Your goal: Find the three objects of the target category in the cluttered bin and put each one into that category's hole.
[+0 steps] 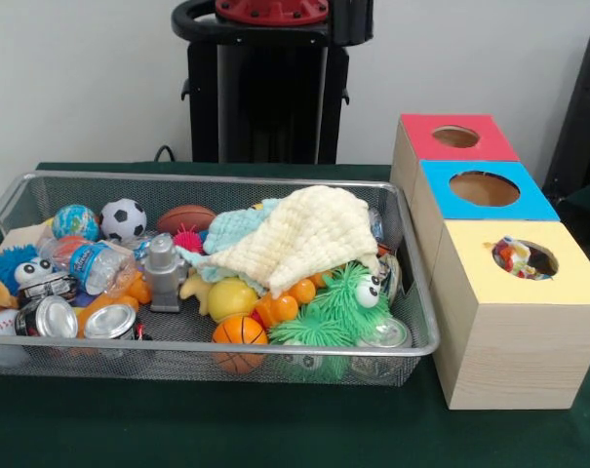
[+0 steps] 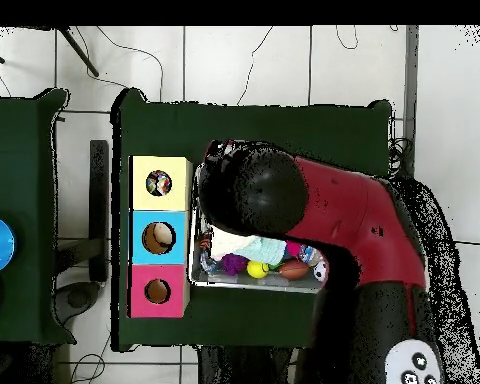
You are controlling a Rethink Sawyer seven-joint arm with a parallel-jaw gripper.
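Observation:
The wire mesh bin [image 1: 275, 349] stands on the green table, full of toys. No spotted cloth shows among them. A pale-yellow waffle cloth [image 1: 309, 234] lies on top, over a mint-green cloth [image 1: 231, 229]. The yellow-topped box [image 1: 529, 312] stands at the right front. A white piece with coloured spots [image 1: 512, 255] shows inside its round hole [image 1: 540, 261]. In the overhead view the red and black arm [image 2: 334, 210] reaches over the bin [image 2: 196, 270] and hides most of it. The hole [image 2: 159, 183] shows something coloured inside there too. The gripper's tip shows at the top edge of the front view.
The blue-topped box [image 1: 485, 210] and red-topped box [image 1: 455, 156] stand behind the yellow one. The bin holds a soccer ball [image 1: 123, 218], a small basketball [image 1: 240, 336], a green fuzzy toy [image 1: 338, 307], cans [image 1: 46, 317] and a bottle [image 1: 95, 265]. The pedestal [image 1: 265, 88] stands behind.

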